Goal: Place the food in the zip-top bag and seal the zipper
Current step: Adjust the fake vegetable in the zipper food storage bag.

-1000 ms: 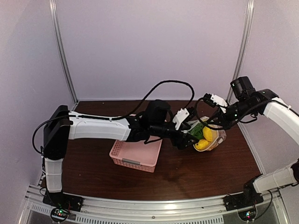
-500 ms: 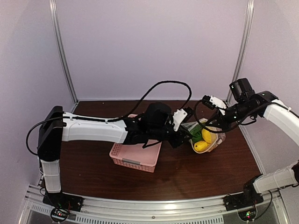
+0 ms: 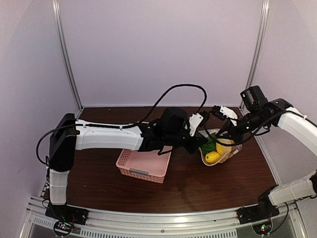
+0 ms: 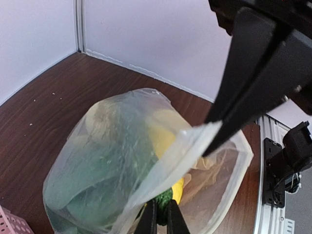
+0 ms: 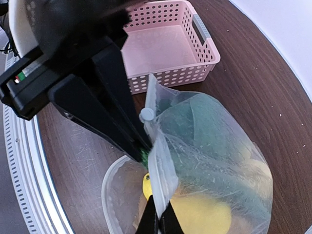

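Observation:
The clear zip-top bag hangs by its mouth over the table's right side, with yellow lemons and green food inside. My right gripper is shut on the bag's mouth edge, pinching the zipper strip and holding it up. From the left, my left gripper reaches into the open mouth, shut on a dark green piece of food just above a lemon. In the top view both grippers meet at the bag: left gripper, right gripper.
The pink lattice basket stands left of the bag, under my left forearm; its inside holds nothing visible. The dark wooden table ends at a metal rail in front. White walls close in behind and on both sides.
My left gripper has gone from open to shut on the green piece at the bag's mouth. The right gripper has drawn the bag's edge slightly down and left.

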Motion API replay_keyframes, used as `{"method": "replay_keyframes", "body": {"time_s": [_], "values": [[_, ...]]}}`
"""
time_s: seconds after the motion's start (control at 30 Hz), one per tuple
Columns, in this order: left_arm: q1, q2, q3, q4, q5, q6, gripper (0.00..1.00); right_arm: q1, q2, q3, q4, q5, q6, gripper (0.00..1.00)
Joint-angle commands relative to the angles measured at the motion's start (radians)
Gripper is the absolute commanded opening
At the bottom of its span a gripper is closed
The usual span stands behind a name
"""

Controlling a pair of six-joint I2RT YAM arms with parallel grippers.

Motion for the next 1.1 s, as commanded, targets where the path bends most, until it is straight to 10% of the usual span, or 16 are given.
{"method": "replay_keyframes", "body": {"time_s": [0.0,0.73,1.0,1.07], "values": [[-0.003,0.108,0.126,0.031,0.032,0.000,0.00,0.032,-0.017,0.013,-0.035,-0.132,-0.041,0.00],[-0.002,0.221,0.222,0.018,-0.193,-0.083,0.02,0.022,-0.035,0.034,-0.074,-0.182,-0.066,0.00],[-0.002,-0.065,0.041,-0.037,0.022,-0.012,0.61,-0.004,-0.036,0.073,-0.072,-0.104,-0.058,0.00],[-0.003,-0.151,0.040,-0.129,0.151,0.026,0.93,-0.008,-0.035,0.086,-0.089,-0.090,-0.067,0.00]]}}
